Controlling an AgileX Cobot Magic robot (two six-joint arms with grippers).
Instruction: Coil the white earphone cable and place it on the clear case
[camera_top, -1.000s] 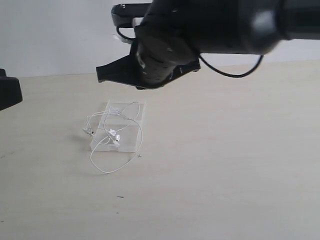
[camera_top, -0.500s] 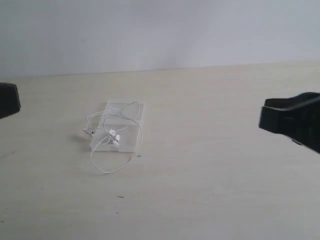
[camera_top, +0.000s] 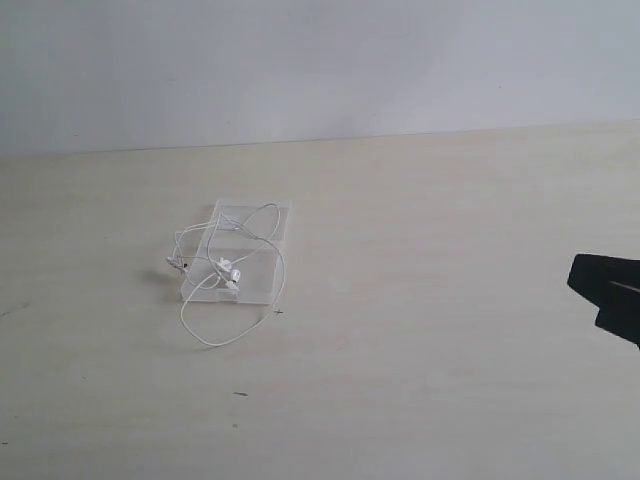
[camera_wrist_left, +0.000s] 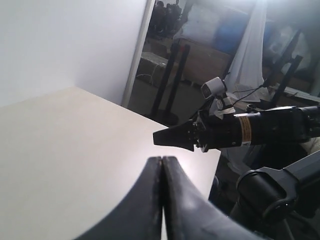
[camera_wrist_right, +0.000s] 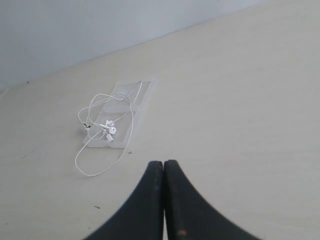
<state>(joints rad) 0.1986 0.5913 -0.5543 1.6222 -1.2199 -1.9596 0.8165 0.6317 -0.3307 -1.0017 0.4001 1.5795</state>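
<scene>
Exterior and right wrist views both face the clear case (camera_top: 255, 288).

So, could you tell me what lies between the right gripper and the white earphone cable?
Only bare table separates the right gripper from the white earphone cable, as the right wrist view shows.

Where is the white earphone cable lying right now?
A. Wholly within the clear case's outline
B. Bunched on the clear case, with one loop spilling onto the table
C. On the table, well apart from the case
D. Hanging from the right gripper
B: the white earphone cable sits loosely tangled on the clear case, and one long loop runs off the case's edge onto the table.
</scene>
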